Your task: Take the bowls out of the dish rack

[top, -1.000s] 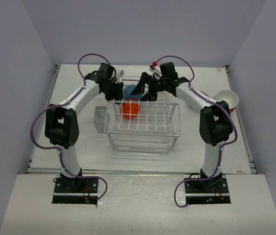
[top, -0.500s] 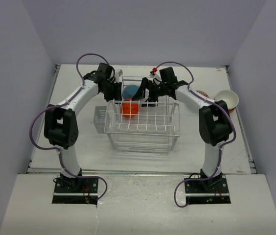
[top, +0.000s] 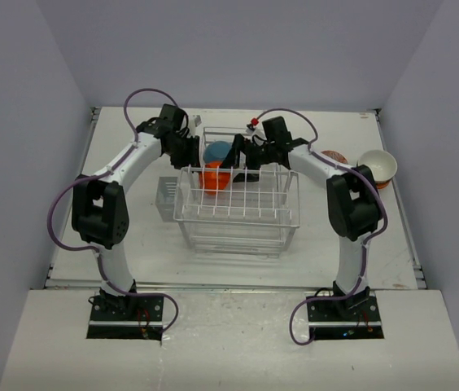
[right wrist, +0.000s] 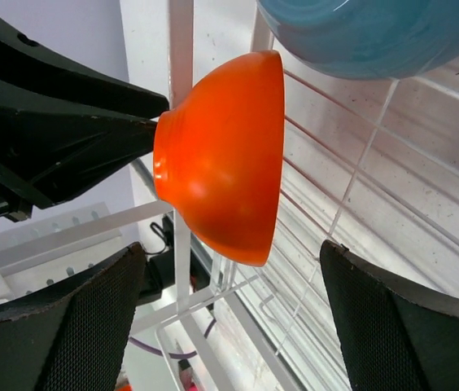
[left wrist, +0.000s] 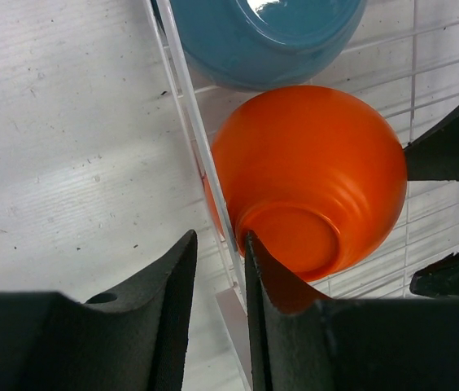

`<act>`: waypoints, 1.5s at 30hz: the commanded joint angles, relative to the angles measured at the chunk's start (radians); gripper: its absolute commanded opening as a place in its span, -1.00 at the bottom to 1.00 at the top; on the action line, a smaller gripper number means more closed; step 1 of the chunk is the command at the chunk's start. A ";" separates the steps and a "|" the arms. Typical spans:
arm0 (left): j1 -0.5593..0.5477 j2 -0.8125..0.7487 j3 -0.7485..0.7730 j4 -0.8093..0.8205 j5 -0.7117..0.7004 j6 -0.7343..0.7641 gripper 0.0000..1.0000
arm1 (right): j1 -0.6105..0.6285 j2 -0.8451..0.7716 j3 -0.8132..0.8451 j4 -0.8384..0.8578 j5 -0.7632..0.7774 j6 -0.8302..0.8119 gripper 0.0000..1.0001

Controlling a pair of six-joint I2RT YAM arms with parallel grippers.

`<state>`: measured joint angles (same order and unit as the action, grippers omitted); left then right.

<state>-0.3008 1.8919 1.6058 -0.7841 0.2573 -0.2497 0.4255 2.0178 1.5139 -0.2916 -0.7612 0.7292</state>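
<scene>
The white wire dish rack (top: 238, 218) stands mid-table. At its far end an orange bowl (top: 215, 177) lies on its side, its foot ring towards the left arm, and a blue bowl (top: 218, 151) sits just behind it. My left gripper (top: 194, 158) is at the rack's left wall, jaws a narrow gap apart with a rack wire (left wrist: 205, 163) between them. Its inner finger (left wrist: 266, 273) rests against the orange bowl's (left wrist: 311, 171) foot. My right gripper (right wrist: 229, 273) is wide open inside the rack, a finger on each side of the orange bowl (right wrist: 225, 155), not touching it.
A cream bowl (top: 378, 165) and a reddish patterned bowl (top: 333, 155) sit on the table at the right edge, beside my right arm. The cutlery cup (top: 165, 198) hangs on the rack's left side. Walls close in the table on three sides.
My right gripper has moved down and left into the rack, closer to the orange bowl. The left gripper has narrowed a little at the rack wall.
</scene>
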 commanded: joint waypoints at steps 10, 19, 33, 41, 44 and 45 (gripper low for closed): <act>0.019 0.007 -0.012 -0.060 -0.082 0.043 -0.40 | 0.029 0.107 0.063 0.201 -0.144 0.165 0.50; 0.022 0.012 -0.001 -0.057 -0.075 0.041 -0.37 | 0.044 0.151 0.106 0.187 -0.171 0.180 -0.22; 0.040 0.010 -0.006 -0.029 -0.044 0.029 0.14 | 0.041 0.141 0.009 0.437 -0.263 0.314 -1.00; 0.046 -0.024 0.005 0.058 0.028 0.018 0.22 | 0.032 0.087 0.006 0.514 -0.316 0.360 -1.00; 0.046 -0.022 0.028 0.080 0.049 0.001 0.25 | 0.024 0.070 0.046 0.476 -0.334 0.354 -1.00; 0.046 -0.017 0.035 0.082 0.054 -0.003 0.25 | 0.021 0.071 0.061 0.467 -0.342 0.352 -1.00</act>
<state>-0.2626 1.8980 1.6062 -0.7544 0.2672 -0.2436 0.4522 2.1475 1.5356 0.1448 -1.0424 1.0672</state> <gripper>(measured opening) 0.620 0.137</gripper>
